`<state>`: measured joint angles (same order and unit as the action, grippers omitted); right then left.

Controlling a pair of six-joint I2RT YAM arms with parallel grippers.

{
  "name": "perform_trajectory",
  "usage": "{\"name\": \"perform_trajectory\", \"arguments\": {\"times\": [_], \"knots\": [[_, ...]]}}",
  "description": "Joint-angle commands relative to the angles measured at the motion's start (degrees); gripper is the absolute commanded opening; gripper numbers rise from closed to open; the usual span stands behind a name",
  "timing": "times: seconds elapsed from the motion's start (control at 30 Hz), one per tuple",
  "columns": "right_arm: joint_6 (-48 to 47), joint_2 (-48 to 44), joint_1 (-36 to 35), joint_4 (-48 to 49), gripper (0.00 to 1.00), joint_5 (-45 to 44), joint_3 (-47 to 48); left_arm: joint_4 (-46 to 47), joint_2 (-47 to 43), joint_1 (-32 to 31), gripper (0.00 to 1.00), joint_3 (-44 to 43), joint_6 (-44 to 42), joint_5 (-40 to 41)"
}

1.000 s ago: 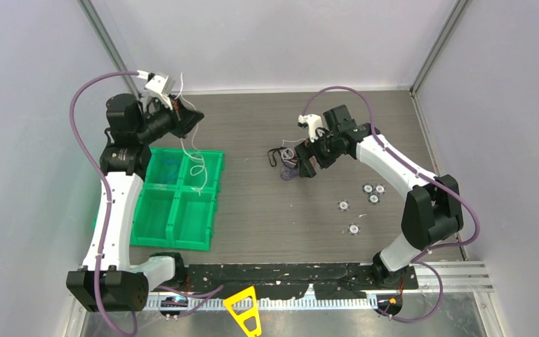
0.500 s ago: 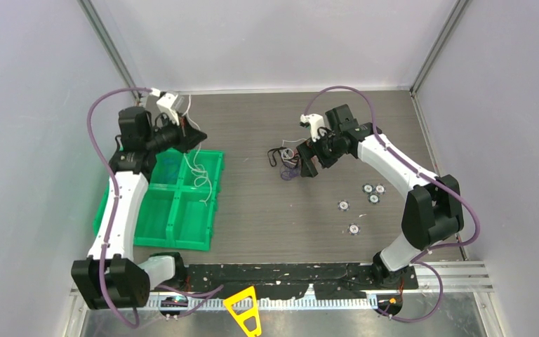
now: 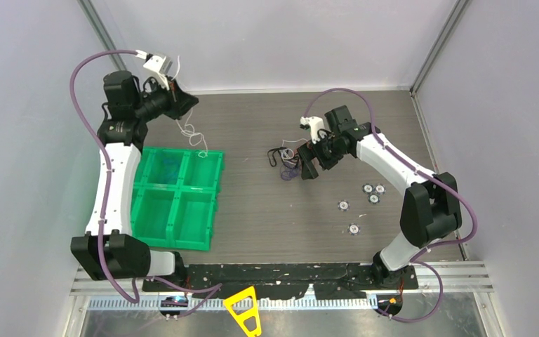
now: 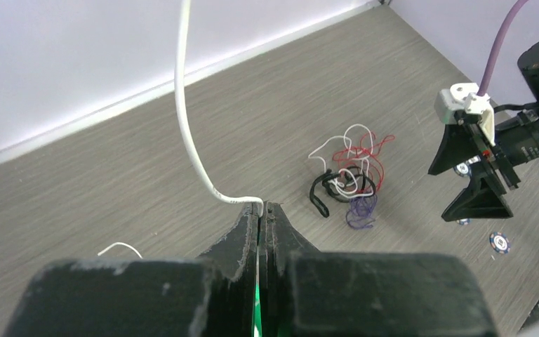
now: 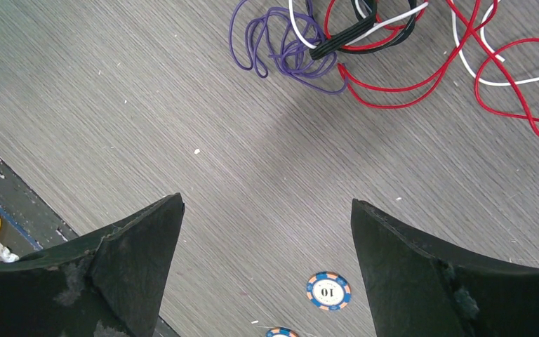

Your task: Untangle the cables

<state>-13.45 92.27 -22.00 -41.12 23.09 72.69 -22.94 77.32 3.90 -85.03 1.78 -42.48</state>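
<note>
My left gripper (image 3: pixel 182 105) is raised over the table's back left, shut on a white cable (image 3: pixel 195 135) whose loose tail hangs down to the far edge of the green bin (image 3: pixel 175 210). In the left wrist view the jaws (image 4: pixel 262 207) pinch that white cable (image 4: pixel 186 119) at their tips. The other cables (image 3: pixel 288 160) lie in a small tangle at mid-table: black, white, red and purple strands (image 4: pixel 351 182). My right gripper (image 3: pixel 307 163) hovers open just right of the tangle. From its wrist view (image 5: pixel 267 203) the purple coil (image 5: pixel 288 49) and red loops (image 5: pixel 463 67) lie beyond the fingertips.
The green bin with several compartments stands on the left side of the table. Several poker chips (image 3: pixel 373 191) lie to the right of the tangle, one of them (image 5: pixel 328 291) seen on the table below through the gap between my right fingers in the wrist view. A yellow frame (image 3: pixel 244 309) sits at the near edge.
My left arm dipped towards the bin, then swung up and back, pulling the white cable's tail out of the bin's far compartments. The right arm has barely moved.
</note>
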Motion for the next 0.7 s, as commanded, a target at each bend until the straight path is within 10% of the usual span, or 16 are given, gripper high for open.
{"name": "perform_trajectory", "arguments": {"times": [0.0, 0.67], "knots": [[-1.1, 0.1, 0.2, -0.2, 0.95, 0.9, 1.3, 0.7, 0.3, 0.6, 0.00, 3.2, -2.9, 0.0], [-1.1, 0.6, 1.1, -0.4, 0.95, 1.8, 0.6, -9.6, -17.0, 1.1, 0.00, 21.3, -11.8, -8.9]]}}
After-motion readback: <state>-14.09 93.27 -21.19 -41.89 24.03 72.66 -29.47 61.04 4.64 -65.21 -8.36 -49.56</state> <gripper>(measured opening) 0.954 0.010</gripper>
